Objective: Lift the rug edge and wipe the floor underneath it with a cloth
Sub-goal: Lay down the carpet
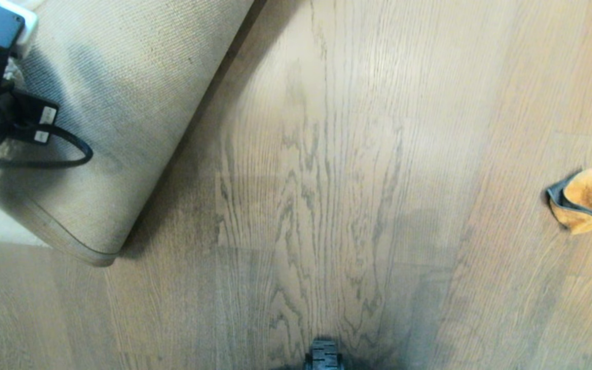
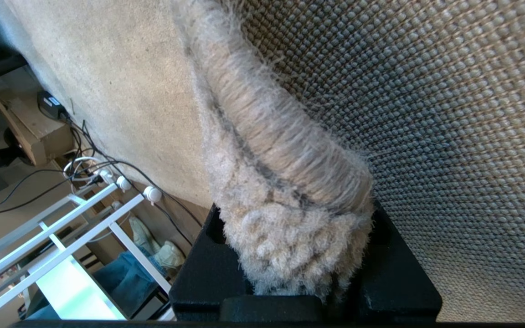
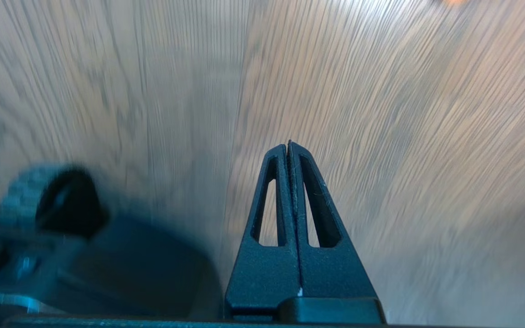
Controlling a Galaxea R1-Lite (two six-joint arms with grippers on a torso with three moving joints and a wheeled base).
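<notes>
The left gripper (image 2: 296,273) is clenched on the rug edge (image 2: 285,182), pile bunched between its jaws and the woven backing turned outward. In the head view the folded-back rug (image 1: 121,118) sits at ten o'clock, the left arm at its upper corner, and bare floor (image 1: 327,180) fills the middle. The cloth (image 1: 589,199) lies crumpled at three o'clock, well apart from the rug. The right gripper (image 3: 289,150) is pressed shut with nothing in it, hovering over the planks.

Risks, as I judge them: the hold is on a thick fold of fuzzy pile, so the rug's weight could drag it free and let it flop back over the exposed floor. The right gripper must open before it can take the cloth; coming down shut would only push it. The cloth lies near the view's edge, so the reach looks long.
</notes>
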